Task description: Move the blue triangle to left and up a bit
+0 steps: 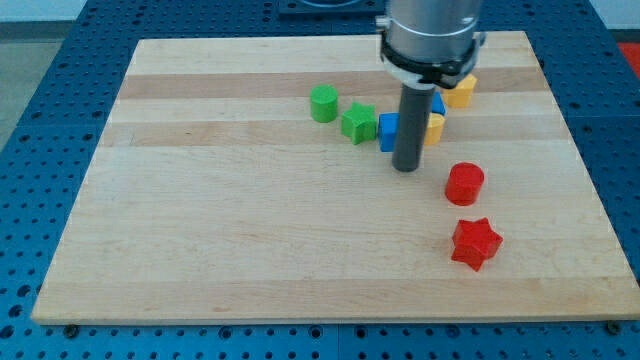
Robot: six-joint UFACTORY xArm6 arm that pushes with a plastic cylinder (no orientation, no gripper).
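Note:
My tip (pixel 405 168) rests on the wooden board (pixel 250 230), just below a cluster of blocks. A blue block (pixel 388 130) sits right against the rod's left side, partly hidden, so I cannot make out its shape. A second blue piece (pixel 438 104) peeks out on the rod's right, mostly hidden by the arm. I cannot tell which of the two is the triangle. The tip is slightly below and to the right of the left blue block.
A green star (pixel 358 123) touches the blue block's left side, and a green cylinder (pixel 323 103) lies up-left of it. Two yellow blocks (pixel 433 127) (pixel 460 92) sit right of the rod. A red cylinder (pixel 464 184) and a red star (pixel 475 243) lie to the lower right.

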